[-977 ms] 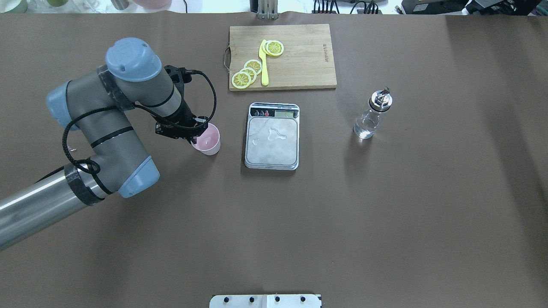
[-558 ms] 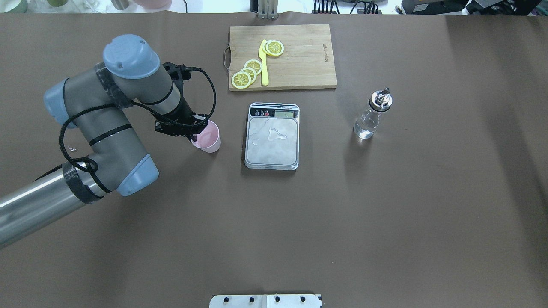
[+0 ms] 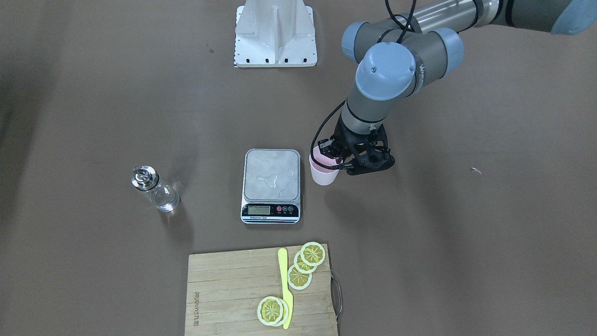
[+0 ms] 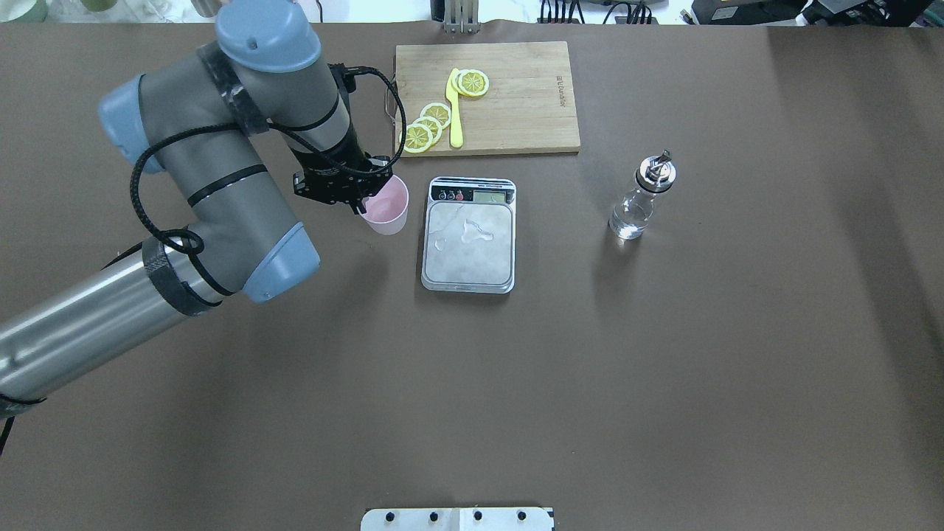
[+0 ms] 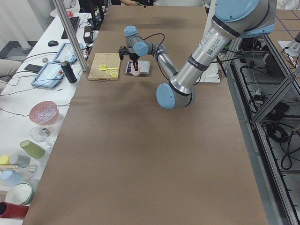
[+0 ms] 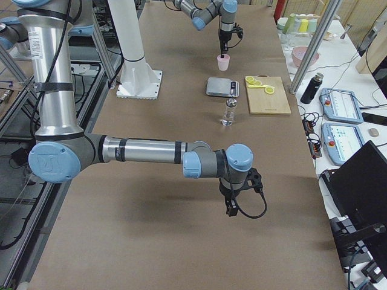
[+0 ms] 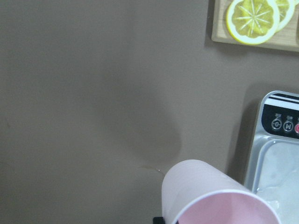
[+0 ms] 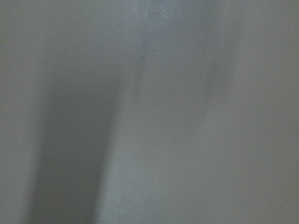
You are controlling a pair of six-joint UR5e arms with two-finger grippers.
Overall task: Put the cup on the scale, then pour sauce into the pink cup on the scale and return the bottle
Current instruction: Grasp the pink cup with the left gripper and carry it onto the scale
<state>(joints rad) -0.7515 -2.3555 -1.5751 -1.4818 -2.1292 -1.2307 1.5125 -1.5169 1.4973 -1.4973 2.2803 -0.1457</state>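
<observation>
The pale pink cup (image 4: 389,207) hangs upright just above the table, close to the left edge of the scale (image 4: 468,243). My left gripper (image 4: 364,203) is shut on the cup's rim on the side away from the scale. In the front view the cup (image 3: 322,171) is right of the scale (image 3: 272,177). The left wrist view shows the cup (image 7: 210,196) beside the scale's button strip (image 7: 280,122). The clear bottle (image 4: 639,200) with a metal spout stands upright right of the scale. My right gripper (image 6: 231,208) shows only in the right side view, low over bare table; I cannot tell whether it is open or shut.
A wooden cutting board (image 4: 516,96) with lemon slices (image 4: 426,125) and a yellow knife (image 4: 454,110) lies just beyond the scale. The scale's plate has a few wet spots. The robot's base plate (image 3: 276,32) is at the near table edge.
My left arm has lifted the cup off the table and carried it away from the robot and to the right, nearer the scale's display end. Scale and bottle have not moved.
</observation>
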